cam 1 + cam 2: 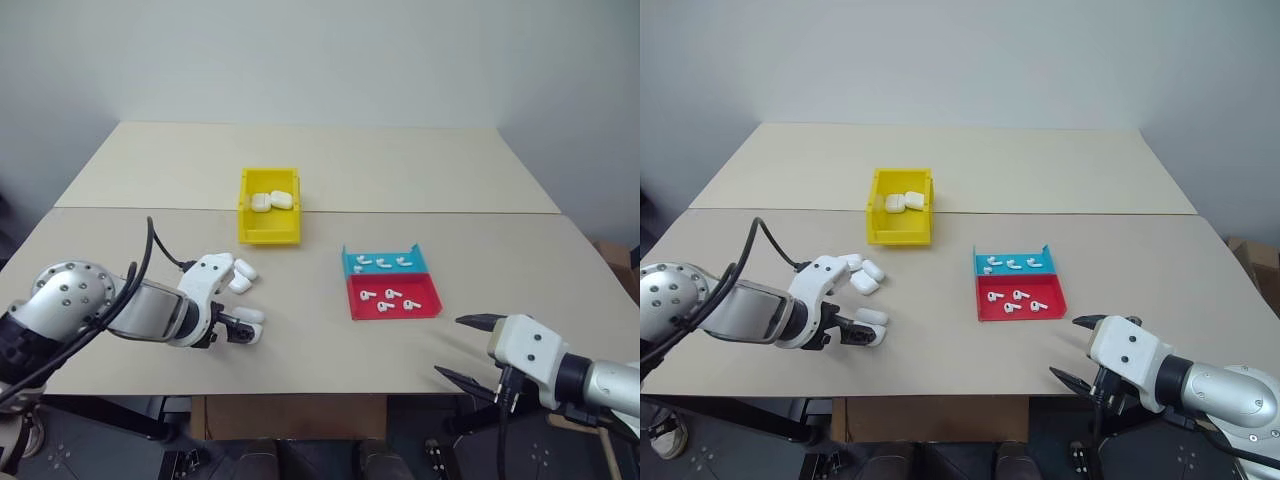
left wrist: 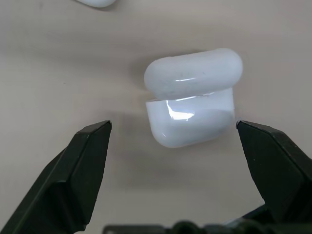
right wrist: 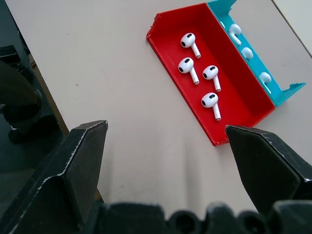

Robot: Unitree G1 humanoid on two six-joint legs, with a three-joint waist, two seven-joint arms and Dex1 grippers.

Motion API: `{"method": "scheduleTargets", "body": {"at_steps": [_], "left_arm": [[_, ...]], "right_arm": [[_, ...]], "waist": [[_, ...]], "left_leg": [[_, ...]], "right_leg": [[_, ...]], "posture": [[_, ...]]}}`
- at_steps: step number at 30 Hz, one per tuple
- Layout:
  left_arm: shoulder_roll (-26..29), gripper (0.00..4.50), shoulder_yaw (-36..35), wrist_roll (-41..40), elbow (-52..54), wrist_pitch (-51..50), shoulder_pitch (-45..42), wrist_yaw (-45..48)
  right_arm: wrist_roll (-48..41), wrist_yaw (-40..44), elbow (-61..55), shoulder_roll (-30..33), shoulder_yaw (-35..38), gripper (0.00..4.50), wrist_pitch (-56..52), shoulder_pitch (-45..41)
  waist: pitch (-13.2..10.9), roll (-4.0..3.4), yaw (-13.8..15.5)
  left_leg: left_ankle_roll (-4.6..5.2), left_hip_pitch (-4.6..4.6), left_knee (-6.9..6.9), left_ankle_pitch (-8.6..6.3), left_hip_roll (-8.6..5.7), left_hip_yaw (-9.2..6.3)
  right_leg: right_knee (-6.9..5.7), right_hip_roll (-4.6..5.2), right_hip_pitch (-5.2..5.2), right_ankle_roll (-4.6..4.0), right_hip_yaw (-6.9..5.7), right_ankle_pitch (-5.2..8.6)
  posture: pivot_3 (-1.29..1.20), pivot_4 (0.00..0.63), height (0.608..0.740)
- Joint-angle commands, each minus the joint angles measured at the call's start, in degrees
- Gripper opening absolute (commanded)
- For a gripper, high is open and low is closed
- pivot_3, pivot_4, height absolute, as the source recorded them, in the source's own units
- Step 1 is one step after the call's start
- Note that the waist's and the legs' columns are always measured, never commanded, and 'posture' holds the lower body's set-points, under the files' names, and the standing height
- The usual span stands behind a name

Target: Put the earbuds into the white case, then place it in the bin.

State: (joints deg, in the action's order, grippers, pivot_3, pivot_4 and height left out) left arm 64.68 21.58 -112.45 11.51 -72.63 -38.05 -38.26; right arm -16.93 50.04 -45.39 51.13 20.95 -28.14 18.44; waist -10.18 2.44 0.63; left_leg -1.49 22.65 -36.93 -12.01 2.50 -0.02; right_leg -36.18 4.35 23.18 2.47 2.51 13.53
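Left gripper [image 2: 173, 129]: jaws spread wide, holding nothing, angled down over a white case [image 2: 192, 97] that lies between the two black fingers without touching either; its lid is shut, and it rests on the table [image 1: 300, 340] toward the near left edge.

Right gripper [image 1: 470, 348]: jaws equally wide apart and empty, held above the near right edge of the table, well apart from the left.

Spare cases [image 1: 241, 276]: more identical white ones lie just beyond the left gripper, between it and the bin.

Bin [image 1: 268, 230]: bright yellow, raised walls, near the table's middle, left of centre; two white cases inside [image 1: 271, 200], against its far end.

Tray [image 1: 394, 284]: shallow, a red near half and a blue far half, right of the bin and just beyond the right gripper.

Earbuds [image 3: 199, 69]: four loose in the red half, stems lying flat; four further ones [image 1: 383, 262] in the blue half.
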Motion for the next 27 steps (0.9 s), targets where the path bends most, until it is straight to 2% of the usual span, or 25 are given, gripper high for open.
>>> {"method": "scheduleTargets", "body": {"at_steps": [1,7,27], "left_arm": [[-0.67,4.47,-0.15,-0.55,-0.24,0.96,-0.67,-1.02],[-3.42,4.47,0.93,-0.55,-1.16,1.14,-0.91,-3.57],[-6.75,4.47,2.84,-0.55,-4.24,-0.16,-1.87,-8.39]], "right_arm": [[-0.31,0.12,-0.73,0.13,1.13,4.5,0.98,-0.44],[-0.23,-0.48,-1.48,-0.12,0.72,4.5,0.56,-0.45],[-0.23,-2.33,-2.72,-0.52,-0.44,4.5,-0.16,-0.34]], "waist": [[0.0,0.0,0.02],[0.0,0.0,0.02],[0.07,-0.07,0.08]], "left_leg": [[0.0,0.0,0.0,0.0,0.0,0.0],[0.0,-0.01,-0.01,0.0,-0.01,0.0],[-0.05,-0.32,-0.01,0.04,-0.02,-0.01]], "right_leg": [[0.0,0.0,-0.01,0.0,0.0,0.0],[0.0,0.0,-0.02,0.01,0.0,0.0],[0.0,0.0,-0.3,0.05,0.01,0.04]], "posture": [[0.0,0.15,0.74],[0.0,0.15,0.74],[0.0,0.15,0.74]]}}
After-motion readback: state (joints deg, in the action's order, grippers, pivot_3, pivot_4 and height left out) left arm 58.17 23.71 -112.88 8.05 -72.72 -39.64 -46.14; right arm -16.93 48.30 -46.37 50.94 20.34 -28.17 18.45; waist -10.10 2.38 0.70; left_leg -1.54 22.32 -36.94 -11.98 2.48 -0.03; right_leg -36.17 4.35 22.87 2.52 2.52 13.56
